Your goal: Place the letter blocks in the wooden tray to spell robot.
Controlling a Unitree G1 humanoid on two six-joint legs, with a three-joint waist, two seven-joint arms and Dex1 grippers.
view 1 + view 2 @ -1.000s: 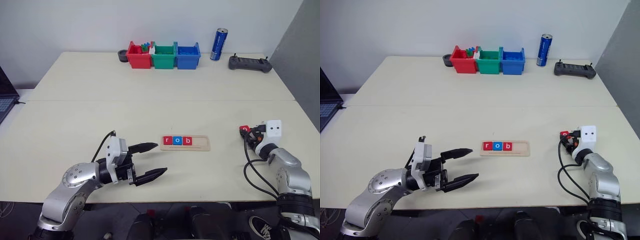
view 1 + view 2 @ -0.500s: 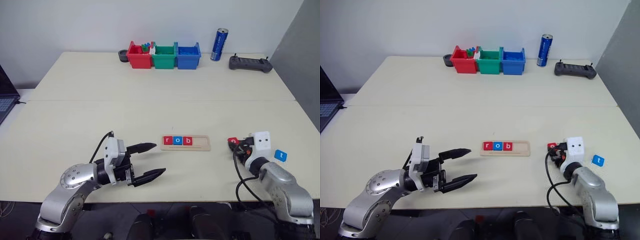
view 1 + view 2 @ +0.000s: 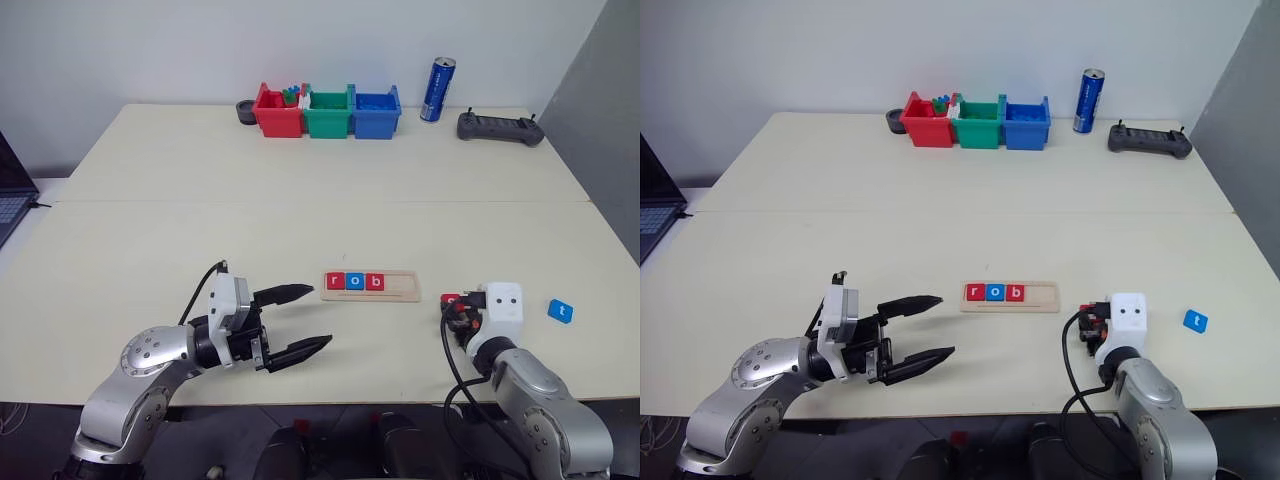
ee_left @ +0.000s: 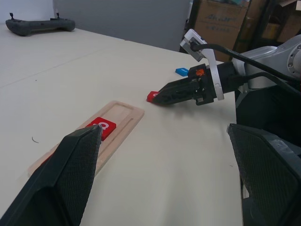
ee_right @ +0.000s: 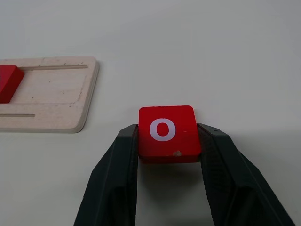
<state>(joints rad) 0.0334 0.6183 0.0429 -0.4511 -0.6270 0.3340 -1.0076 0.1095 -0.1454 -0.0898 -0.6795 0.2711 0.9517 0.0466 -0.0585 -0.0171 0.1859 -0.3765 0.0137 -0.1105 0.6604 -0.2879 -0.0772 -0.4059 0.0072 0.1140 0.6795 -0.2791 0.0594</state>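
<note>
Right wrist view alone reads it — right gripper (image 5: 165, 141) pinches red "o" block (image 5: 166, 131).

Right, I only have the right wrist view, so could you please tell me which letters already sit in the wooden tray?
Observer: The wooden tray holds r, o and b, side by side from its left end; the rest of its groove is bare.
Operator: Thank you. Where is the t block?
Observer: The blue t block lies flat on the table, to the right of the right pincer, which grips the red o block.
Operator: And the left pincer?
Observer: The left pincer is open and empty, to the left of the tray.
</note>
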